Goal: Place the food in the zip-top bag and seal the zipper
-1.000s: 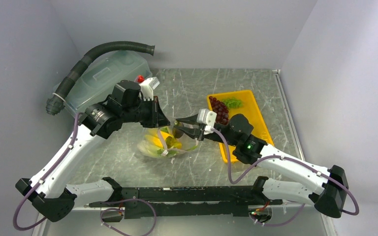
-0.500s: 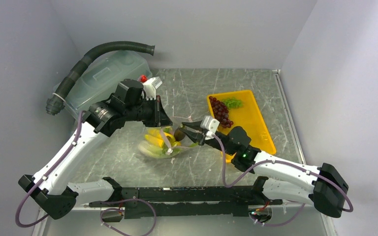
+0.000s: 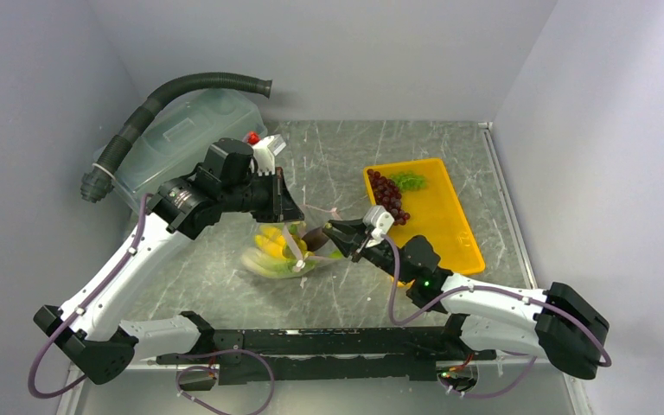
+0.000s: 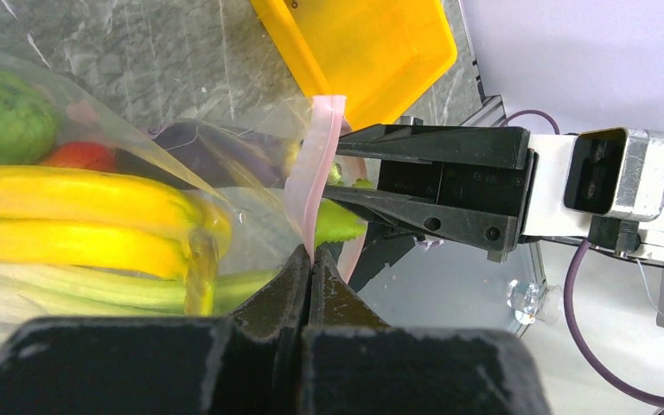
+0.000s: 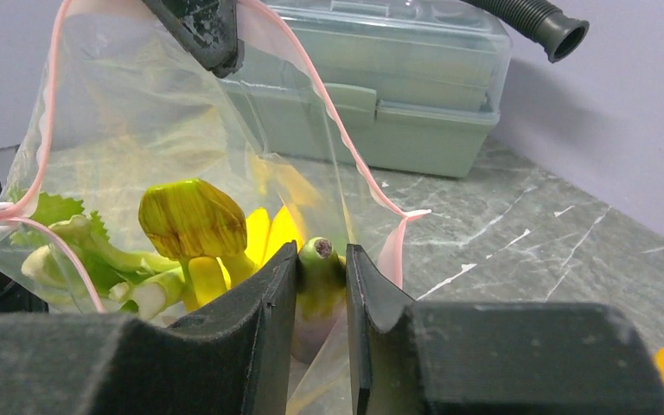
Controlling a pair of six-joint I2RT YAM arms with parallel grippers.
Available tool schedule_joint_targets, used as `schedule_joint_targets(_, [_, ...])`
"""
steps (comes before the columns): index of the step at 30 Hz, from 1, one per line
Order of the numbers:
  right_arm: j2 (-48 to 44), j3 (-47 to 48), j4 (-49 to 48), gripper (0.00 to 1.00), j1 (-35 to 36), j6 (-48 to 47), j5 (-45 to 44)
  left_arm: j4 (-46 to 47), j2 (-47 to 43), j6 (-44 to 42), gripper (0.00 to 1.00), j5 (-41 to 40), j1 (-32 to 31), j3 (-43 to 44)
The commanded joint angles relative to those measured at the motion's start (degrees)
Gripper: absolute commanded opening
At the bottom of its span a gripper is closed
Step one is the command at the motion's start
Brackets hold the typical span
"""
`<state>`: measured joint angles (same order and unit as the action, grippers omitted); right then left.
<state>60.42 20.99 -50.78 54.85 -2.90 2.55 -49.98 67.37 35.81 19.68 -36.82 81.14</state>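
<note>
The clear zip-top bag (image 3: 278,256) lies at mid table, mouth raised. My left gripper (image 3: 290,218) is shut on its pink zipper strip (image 4: 321,160) and holds that edge up. Inside the bag are yellow bananas (image 4: 69,216), a round green vegetable (image 4: 4,117), a red pepper (image 4: 78,156), celery (image 5: 151,292) and leafy greens (image 5: 52,207). My right gripper (image 5: 322,259) is shut on the eggplant (image 5: 320,281), green stem up, at the bag's open mouth; in the top view the eggplant (image 3: 316,235) sits at the fingertips. Dark grapes (image 3: 387,195) and more greens (image 3: 410,181) lie on the yellow tray (image 3: 446,216).
A large translucent lidded tub (image 3: 181,134) with a black corrugated hose (image 3: 192,85) over it stands at the back left, behind the left arm. The yellow tray sits right of the bag. Walls close in the table on three sides.
My right gripper has moved down with the eggplant, up to the bag's mouth. My left gripper keeps its hold on the zipper strip and has barely shifted.
</note>
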Motion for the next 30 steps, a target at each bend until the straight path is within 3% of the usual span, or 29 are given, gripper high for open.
schedule_joint_targets(1, [-0.7, 0.6, 4.1, 0.0, 0.1, 1.2, 0.0, 5.5, -0.5, 1.5, 0.0, 1.9, 0.2, 2.9])
schedule_joint_targets(15, [3.3, 15.9, 36.3, 0.01, -0.2, -0.3, 3.6, 6.6, -0.5, 1.5, 0.0, 2.4, 0.2, 1.6])
schedule_joint_targets(18, [3.4, 17.5, 38.5, 0.09, -0.3, -0.4, 3.5, 6.3, -0.6, 1.1, 0.0, 2.2, 0.2, 1.6])
schedule_joint_targets(30, [-0.1, 27.3, 48.7, 0.09, -0.5, -0.4, 3.5, 4.7, -1.1, -0.3, 0.0, 0.2, 0.2, 0.9])
